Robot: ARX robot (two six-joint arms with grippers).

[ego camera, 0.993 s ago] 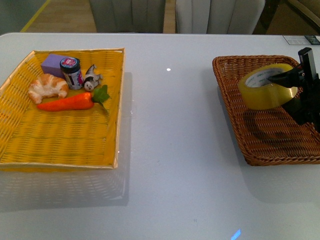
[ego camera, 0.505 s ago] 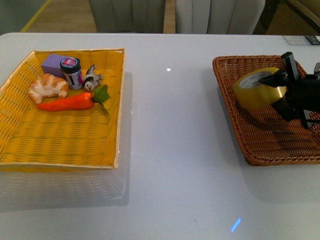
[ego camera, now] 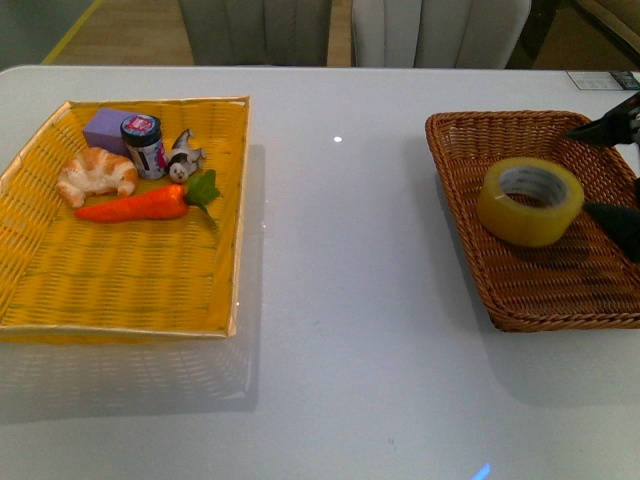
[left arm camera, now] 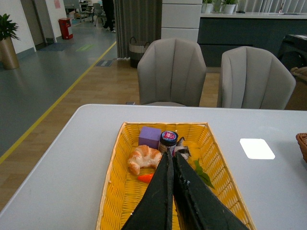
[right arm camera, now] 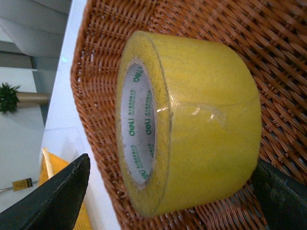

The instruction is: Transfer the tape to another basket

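Observation:
The yellow tape [ego camera: 530,200] lies flat in the dark brown wicker basket [ego camera: 455,125] at the right of the table, its white core facing up. My right gripper [ego camera: 612,175] is open at the basket's right side, one finger on each side of the roll and clear of it. In the right wrist view the tape [right arm camera: 201,120] fills the space between the two dark fingers [right arm camera: 62,196] on the basket weave [right arm camera: 105,38]. My left gripper [left arm camera: 170,154] is shut and empty, held above the yellow tray; it is out of the front view.
The bright yellow tray [ego camera: 120,290] at the left holds a croissant [ego camera: 96,175], a carrot [ego camera: 135,205], a purple block [ego camera: 105,128], a small jar [ego camera: 143,145] and a small toy [ego camera: 182,158]. Two grey chairs [left arm camera: 172,72] stand beyond the table's far edge.
The right gripper held the tape tilted over the brown basket; it has let go, opened and drawn back to the right. The tape now rests flat in the basket.

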